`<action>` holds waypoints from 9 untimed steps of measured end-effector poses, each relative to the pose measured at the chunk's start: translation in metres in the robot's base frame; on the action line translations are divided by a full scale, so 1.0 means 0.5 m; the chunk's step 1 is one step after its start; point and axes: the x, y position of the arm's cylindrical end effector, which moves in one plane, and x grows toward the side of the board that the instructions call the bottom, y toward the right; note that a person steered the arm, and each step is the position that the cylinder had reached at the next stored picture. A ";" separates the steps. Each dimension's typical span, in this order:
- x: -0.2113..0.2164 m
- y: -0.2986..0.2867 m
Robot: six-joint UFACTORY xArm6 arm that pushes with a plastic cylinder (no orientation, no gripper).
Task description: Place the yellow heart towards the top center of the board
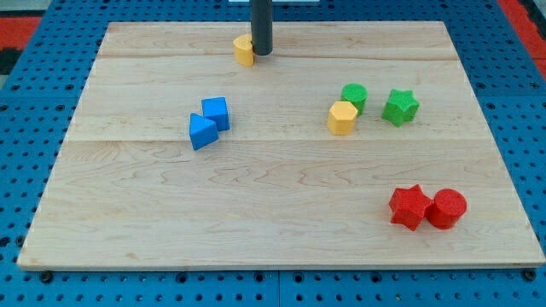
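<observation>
The yellow heart [244,50] lies near the top edge of the wooden board [281,230], slightly left of centre. My tip [261,54] rests right against the heart's right side, touching it. The dark rod comes down from the view's top and hides part of the heart's right edge.
A blue cube [217,112] and a blue triangular block [201,131] touch at centre left. A yellow hexagon [342,118], a green cylinder [354,96] and a green star [400,107] sit at the right. A red star [409,206] and a red cylinder [447,208] sit at the bottom right.
</observation>
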 end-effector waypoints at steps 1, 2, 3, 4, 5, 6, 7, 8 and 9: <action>0.022 0.004; 0.101 -0.013; 0.082 -0.084; 0.026 -0.188; 0.042 -0.109; 0.047 -0.083; 0.039 -0.071; 0.013 -0.069; -0.008 -0.067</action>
